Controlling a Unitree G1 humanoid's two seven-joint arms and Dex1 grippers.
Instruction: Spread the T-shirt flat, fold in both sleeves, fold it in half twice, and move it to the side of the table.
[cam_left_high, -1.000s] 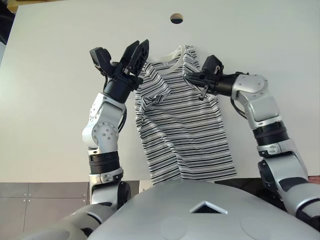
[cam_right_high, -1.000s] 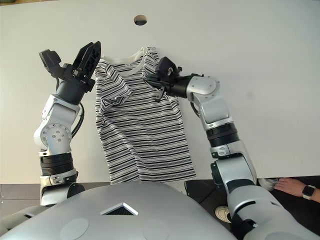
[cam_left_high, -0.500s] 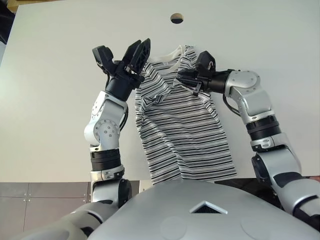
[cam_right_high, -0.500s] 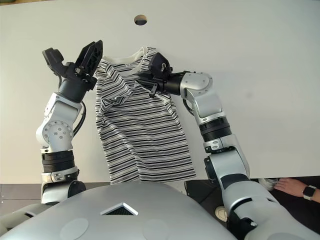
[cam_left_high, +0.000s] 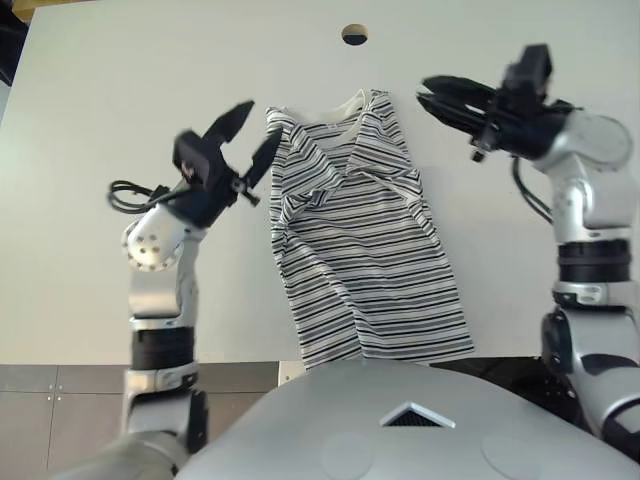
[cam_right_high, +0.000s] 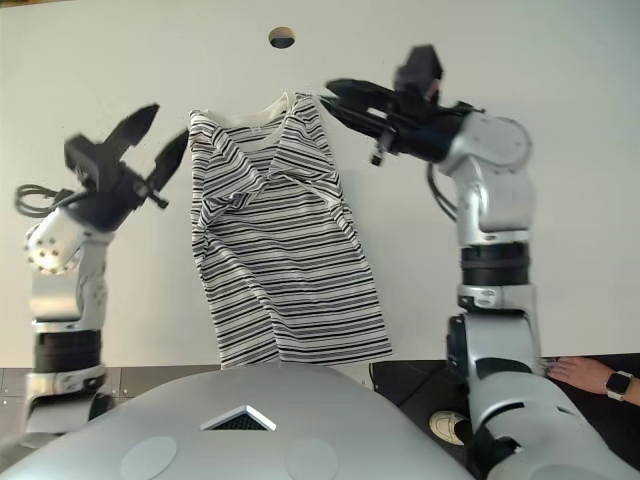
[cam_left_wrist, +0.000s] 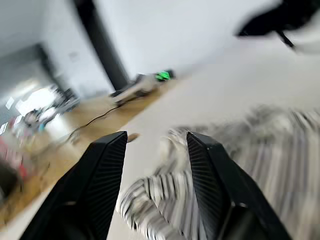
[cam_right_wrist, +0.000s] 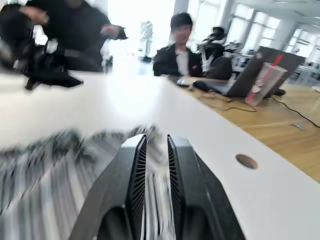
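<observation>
The black-and-white striped T-shirt (cam_left_high: 362, 240) lies on the white table (cam_left_high: 120, 80), collar at the far end and hem at the near edge. Both sleeves are turned in over the chest, leaving creases there. My left gripper (cam_left_high: 252, 132) hovers open just left of the shirt's shoulder, nothing between its fingers (cam_left_wrist: 107, 185). My right gripper (cam_left_high: 424, 92) is raised to the right of the collar, its fingers (cam_right_wrist: 135, 175) a narrow gap apart and empty, pointing back at the shirt (cam_right_wrist: 55, 170).
A round cable hole (cam_left_high: 353, 35) sits in the table beyond the collar. Wide bare table surface lies on both sides of the shirt. The table's near edge (cam_left_high: 80, 362) runs under the hem.
My right gripper has let go of the folded sleeve and swung up and out to the right. My left arm has pulled back to the left, away from the shoulder.
</observation>
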